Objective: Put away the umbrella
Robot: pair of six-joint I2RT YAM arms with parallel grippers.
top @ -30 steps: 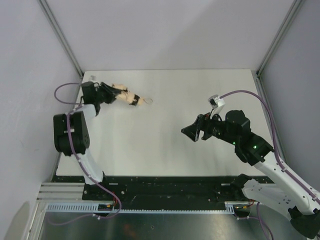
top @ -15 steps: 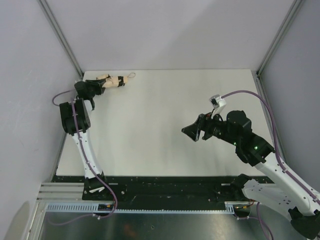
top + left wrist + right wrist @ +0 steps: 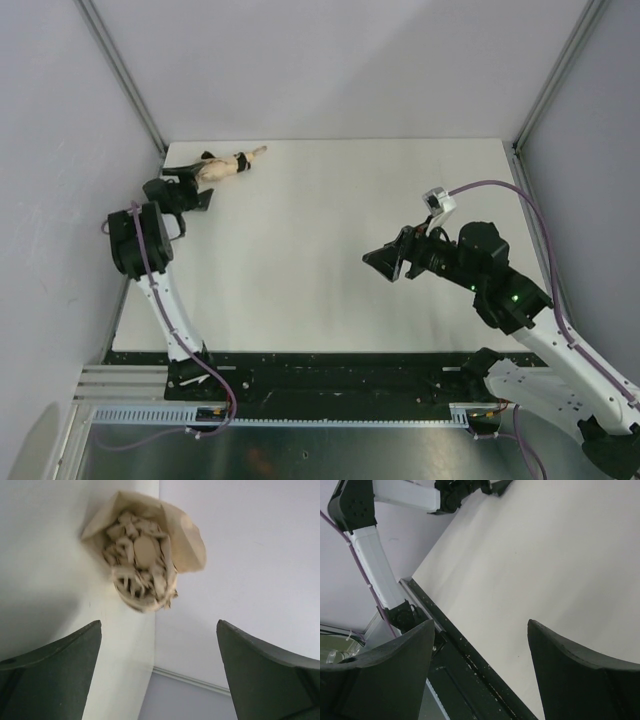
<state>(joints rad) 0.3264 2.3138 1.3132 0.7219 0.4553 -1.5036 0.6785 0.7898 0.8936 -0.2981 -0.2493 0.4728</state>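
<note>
The umbrella [image 3: 226, 166], folded into a beige bundle with a dark strap, lies in the table's far left corner with its thin end pointing right. My left gripper [image 3: 196, 186] stands open just at its near-left end, not gripping it. In the left wrist view the umbrella [image 3: 145, 562] shows end-on, slightly blurred, ahead of the left gripper [image 3: 159, 625], whose fingers [image 3: 55, 670] are wide apart with nothing between them. My right gripper [image 3: 381, 267] hovers open over the right middle of the table, far from the umbrella; nothing sits in the right gripper [image 3: 480, 625].
White enclosure walls meet behind the umbrella at a metal post [image 3: 122, 70]. The table's left edge [image 3: 140, 260] runs beside the left arm. A black rail [image 3: 330, 375] lines the near edge. The left arm [image 3: 395, 495] shows in the right wrist view.
The left arm carried the umbrella from left of centre into the far left corner, then its jaws opened and let it go. The right arm stayed put.
</note>
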